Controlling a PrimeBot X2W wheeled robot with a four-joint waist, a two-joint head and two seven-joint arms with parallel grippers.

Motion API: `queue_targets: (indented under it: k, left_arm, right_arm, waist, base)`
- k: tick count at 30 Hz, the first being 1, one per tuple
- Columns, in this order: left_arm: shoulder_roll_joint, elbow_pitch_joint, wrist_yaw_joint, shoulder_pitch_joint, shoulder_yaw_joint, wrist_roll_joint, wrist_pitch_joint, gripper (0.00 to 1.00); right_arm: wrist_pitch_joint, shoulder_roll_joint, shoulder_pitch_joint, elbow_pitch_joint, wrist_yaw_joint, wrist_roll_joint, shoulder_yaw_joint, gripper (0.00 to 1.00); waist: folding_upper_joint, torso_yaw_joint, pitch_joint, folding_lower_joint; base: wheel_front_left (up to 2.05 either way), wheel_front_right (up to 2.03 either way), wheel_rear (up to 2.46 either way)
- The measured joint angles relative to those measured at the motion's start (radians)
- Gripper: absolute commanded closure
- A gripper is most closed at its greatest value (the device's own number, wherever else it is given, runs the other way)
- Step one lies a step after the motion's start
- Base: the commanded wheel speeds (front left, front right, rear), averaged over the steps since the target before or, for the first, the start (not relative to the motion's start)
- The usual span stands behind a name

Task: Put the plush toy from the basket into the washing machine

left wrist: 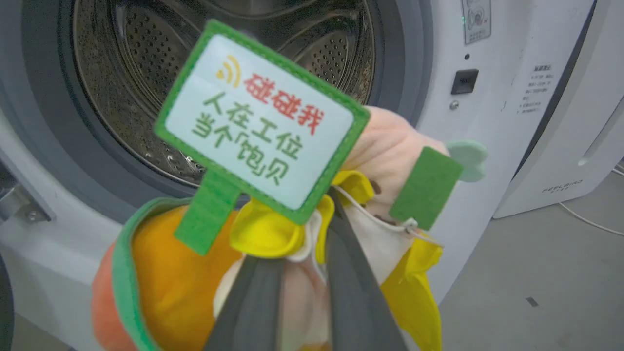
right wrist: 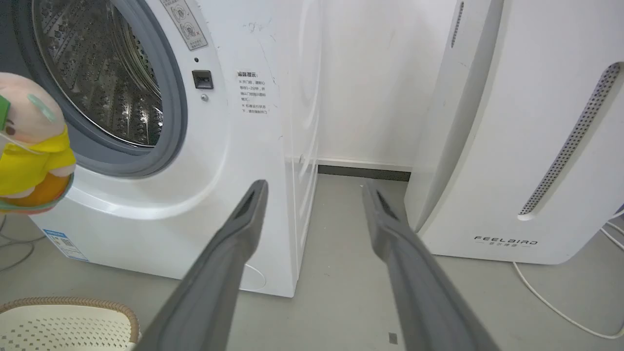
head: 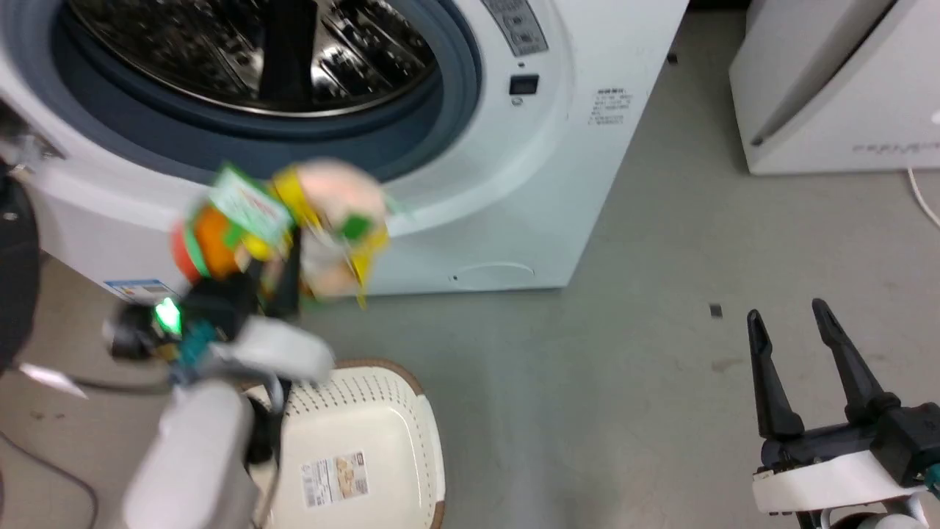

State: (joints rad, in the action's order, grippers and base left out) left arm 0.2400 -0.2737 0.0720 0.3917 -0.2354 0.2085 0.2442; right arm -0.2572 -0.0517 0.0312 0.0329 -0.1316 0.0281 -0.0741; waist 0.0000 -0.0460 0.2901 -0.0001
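Mid-left of head view: left gripper clamps plush toy; porthole of washing machine lies just up-frame. Right gripper spread, empty, lower right.

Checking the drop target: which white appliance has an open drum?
The washing machine at left, with grey-sealed porthole and steel drum; the plain appliance at right has a closed front.

Plush toy: soft matt cloth; its tag has a smooth white face in a green felt-like border. Washing machine: glossy white casing, shiny perforated steel drum, matt grey rubber seal. Basket: smooth perforated cream plastic. Floor: matt grey.
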Motion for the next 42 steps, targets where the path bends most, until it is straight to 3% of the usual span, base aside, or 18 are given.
queue_targets:
  k: [4, 10, 19, 26, 34, 42]
  left_arm:
    - [0.05, 0.027, -0.007, 0.152, 0.042, 0.015, -0.043, 1.0]
    - [0.131, -0.005, -0.058, 0.404, 0.063, 0.018, -0.14, 1.0]
    - [0.219, -0.162, -0.136, 0.737, 0.06, 0.015, -0.27, 1.0]
    - [0.287, -0.286, -0.165, 0.968, 0.012, -0.045, -0.302, 1.0]
    - [0.352, -0.412, -0.19, 1.093, -0.098, -0.121, -0.335, 1.0]
    - [0.365, -0.5, -0.199, 1.123, -0.191, -0.103, -0.368, 1.0]
  right_arm:
    - [0.0, 0.0, 0.017, 0.008, 0.0, 0.005, 0.004, 0.0]
    - [0.0, 0.0, 0.072, 0.021, 0.0, 0.02, 0.014, 0.0]
    - [0.0, 0.0, 0.136, 0.033, 0.0, 0.071, 0.031, 0.0]
    - [0.0, 0.0, 0.161, 0.036, 0.0, 0.101, 0.053, 0.0]
    - [0.0, 0.0, 0.173, 0.043, 0.0, 0.124, 0.084, 0.0]
    - [0.0, 0.0, 0.173, 0.048, 0.0, 0.13, 0.085, 0.0]
  waist:
    - [0.0, -0.019, 0.059, 0.0]
    - [0.0, -0.056, 0.174, 0.0001]
    - [0.0, -0.122, 0.364, 0.0002]
    - [-0.0001, -0.173, 0.487, 0.0003]
    - [0.0, -0.233, 0.564, 0.0003]
    - [0.0, -0.245, 0.59, 0.0002]
  base:
    - [0.0, 0.0, 0.0]
    - [0.0, 0.0, 0.0]
    - [0.0, 0.0, 0.0]
    - [0.0, 0.0, 0.0]
    - [0.0, 0.0, 0.0]
    - [0.0, 0.0, 0.0]
